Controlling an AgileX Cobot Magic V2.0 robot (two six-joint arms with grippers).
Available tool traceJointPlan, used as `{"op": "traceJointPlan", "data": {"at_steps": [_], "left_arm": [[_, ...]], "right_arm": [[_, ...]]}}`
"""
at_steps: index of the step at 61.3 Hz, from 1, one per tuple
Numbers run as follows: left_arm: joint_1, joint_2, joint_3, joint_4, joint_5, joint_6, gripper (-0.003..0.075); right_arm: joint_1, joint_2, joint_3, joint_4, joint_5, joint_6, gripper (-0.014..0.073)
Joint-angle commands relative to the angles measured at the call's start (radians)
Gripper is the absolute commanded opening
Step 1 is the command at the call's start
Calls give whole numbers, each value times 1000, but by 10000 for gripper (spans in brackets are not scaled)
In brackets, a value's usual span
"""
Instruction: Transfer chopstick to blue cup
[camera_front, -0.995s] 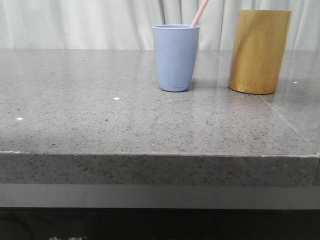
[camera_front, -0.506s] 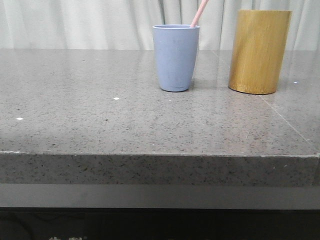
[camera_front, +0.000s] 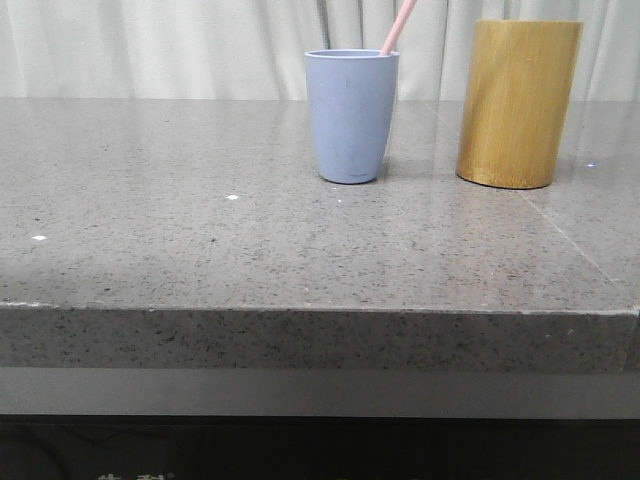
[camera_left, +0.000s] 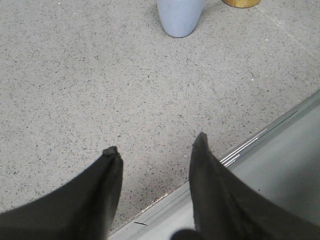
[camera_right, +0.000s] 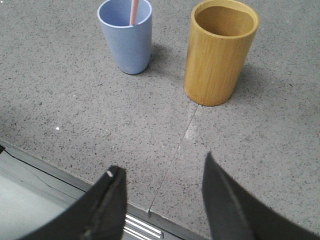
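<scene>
We note the thin pale pink chopstick (camera_front: 399, 26) standing inside the matte grey-blue tapered cup (camera_front: 351, 115), leaning to the right against its rim, top end out of frame. Just right of the cup, apart from it, stands the taller yellow-brown bamboo cylinder (camera_front: 519, 103). Both rest on the speckled grey stone table (camera_front: 200, 240). Left gripper (camera_left: 156, 150): dark fingers spread, nothing between them, over the table's near edge. Right gripper (camera_right: 160, 172): likewise spread and empty, near the edge.

front: low, table-edge level | wrists: high, near-edge | shared: blue cup (camera_front: 351, 115)
</scene>
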Motion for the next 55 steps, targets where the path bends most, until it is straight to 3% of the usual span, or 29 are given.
{"op": "traceJointPlan", "data": {"at_steps": [1, 13, 16, 55], "left_arm": [[-3, -7, -25, -8, -71, -8, 279], [-3, -7, -25, -8, -69, -8, 27], [-3, -7, -25, -8, -69, -8, -17], [-7, -7, -17, -8, -76, -8, -19]], "right_arm": [[-6, -4, -21, -8, -82, 0, 239], [-6, -4, -21, -8, -80, 0, -74], [-6, -4, -21, -8, -82, 0, -63], [-6, -2, -21, -8, -64, 0, -68]]}}
